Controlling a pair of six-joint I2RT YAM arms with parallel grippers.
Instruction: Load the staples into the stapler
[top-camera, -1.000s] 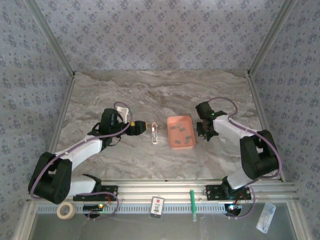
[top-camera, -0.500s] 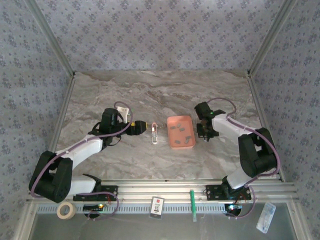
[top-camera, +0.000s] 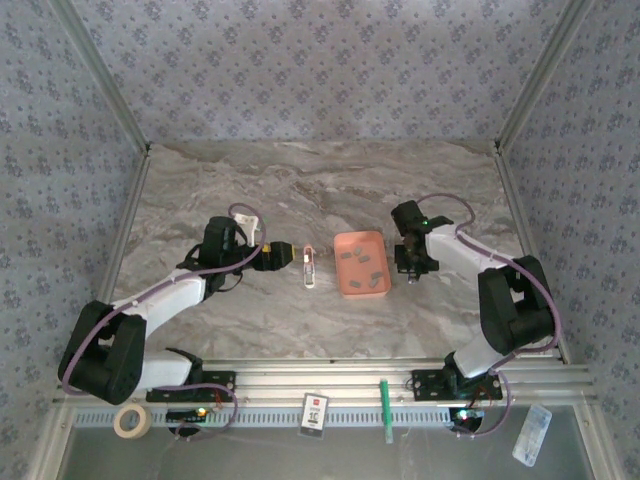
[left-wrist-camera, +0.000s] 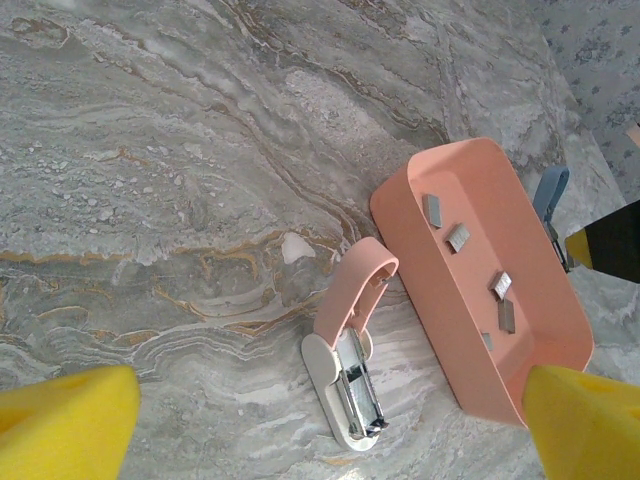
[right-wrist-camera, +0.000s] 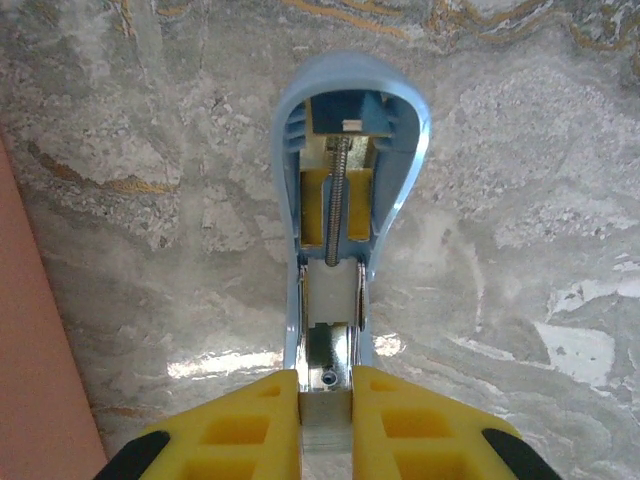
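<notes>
Nothing was loaded yet tbh: staples (left-wrist-camera: 459, 237) lay in the tray (left-wrist-camera: 420, 290), right gripper (right-wrist-camera: 328, 420) pinched a staple strip at the opened stapler (right-wrist-camera: 350, 130), left gripper (top-camera: 290, 254) hung with jaws spread wide.

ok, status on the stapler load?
Left gripper open, by a pink stapler. Right gripper shut on a staple strip at the blue stapler, opened up. Staples lying in the tray.

Grey marbled tabletop (top-camera: 300, 190), blue floral-patterned walls (top-camera: 320, 70) on three sides, aluminium rail (top-camera: 330, 378) along near edge
</notes>
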